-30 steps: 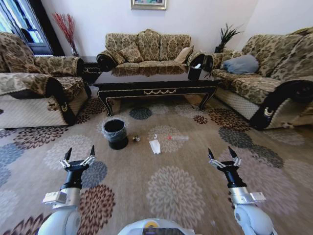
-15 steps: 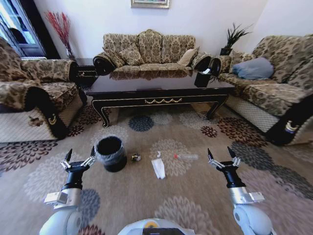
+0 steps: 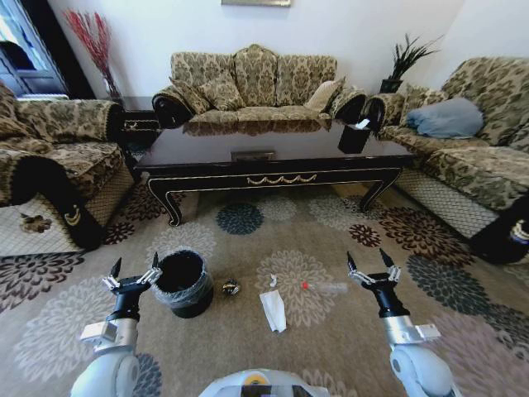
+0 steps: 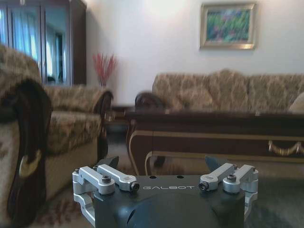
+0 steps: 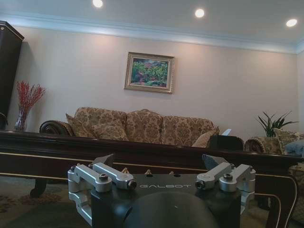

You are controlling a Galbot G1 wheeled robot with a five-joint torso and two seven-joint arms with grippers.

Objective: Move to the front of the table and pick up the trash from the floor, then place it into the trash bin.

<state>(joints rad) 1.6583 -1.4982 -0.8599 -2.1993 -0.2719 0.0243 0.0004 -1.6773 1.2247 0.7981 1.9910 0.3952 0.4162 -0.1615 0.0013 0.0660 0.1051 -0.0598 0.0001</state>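
left tool [image 3: 133, 273]: fingers spread, nothing in them, hanging right beside the trash bin's rim
right tool [image 3: 369, 269]: spread too, empty, just past the bottle's far end
trash bin [image 3: 182, 283]: small black bucket, thin bag liner at the rim, on the carpet [image 3: 248, 347] in front of the worktop
trash: dark shiny wad [image 3: 231, 288] next to the bin, long white paper [image 3: 273, 309] nearest the robot, tiny white scrap [image 3: 273, 279], clear bottle with red cap [image 3: 324, 287]
worktop [image 3: 273, 157]: glossy dark wood, gold scrollwork on the front edge, well beyond the litter
tip: I'd guess the base is close enough now; bend the torso, take the flat paper by an edge
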